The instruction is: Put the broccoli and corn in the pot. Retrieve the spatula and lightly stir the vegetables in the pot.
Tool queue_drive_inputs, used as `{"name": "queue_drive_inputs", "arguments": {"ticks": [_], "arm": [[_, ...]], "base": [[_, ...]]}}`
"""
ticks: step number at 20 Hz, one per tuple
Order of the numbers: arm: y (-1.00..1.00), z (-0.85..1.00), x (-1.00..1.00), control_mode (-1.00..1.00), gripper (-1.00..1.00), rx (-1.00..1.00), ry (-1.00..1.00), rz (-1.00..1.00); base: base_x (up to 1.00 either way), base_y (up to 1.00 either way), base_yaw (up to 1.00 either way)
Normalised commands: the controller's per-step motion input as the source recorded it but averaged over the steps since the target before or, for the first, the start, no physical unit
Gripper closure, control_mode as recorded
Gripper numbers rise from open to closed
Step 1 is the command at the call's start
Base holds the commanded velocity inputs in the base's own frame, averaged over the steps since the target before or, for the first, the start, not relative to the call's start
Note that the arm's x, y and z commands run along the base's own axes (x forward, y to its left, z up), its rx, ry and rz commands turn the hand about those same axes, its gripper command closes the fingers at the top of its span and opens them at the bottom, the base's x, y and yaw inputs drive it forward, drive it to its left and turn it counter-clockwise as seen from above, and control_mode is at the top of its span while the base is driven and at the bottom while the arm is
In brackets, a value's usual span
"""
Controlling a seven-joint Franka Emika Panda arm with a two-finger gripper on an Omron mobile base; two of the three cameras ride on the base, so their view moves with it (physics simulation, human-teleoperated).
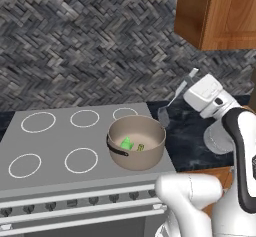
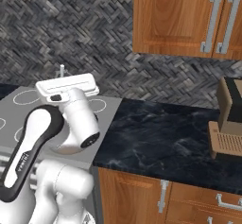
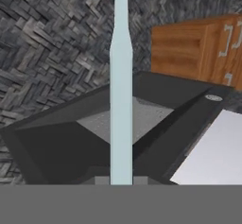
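The beige pot with its dark side handle stands on the stove's front right. Inside it lie the bright green broccoli and, just to its right, the small yellow-olive corn. My gripper hovers up and to the right of the pot, shut on the thin handle of the spatula. The spatula slants down to the left, and its flat grey blade hangs just beyond the pot's far right rim. In the hand view the spatula runs straight up as a pale strip. Its top end pokes up behind the hand.
The grey stove top has ringed burners left of the pot. Dark marbled counter stretches right to a brown appliance. Wooden wall cabinets hang above, and a dark range hood shows overhead.
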Motion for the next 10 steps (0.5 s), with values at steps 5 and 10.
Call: {"name": "queue_drive_inputs", "arguments": {"ticks": [5,10], "arm": [[0.0,-0.3,0.23,-1.0,1.0,-0.01,0.0,0.0],[0.0,-0.44,0.2,-1.0,1.0,-0.06,0.0,0.0]], "base": [[0.0,0.0,0.0],[0.0,0.0,0.0]]}}
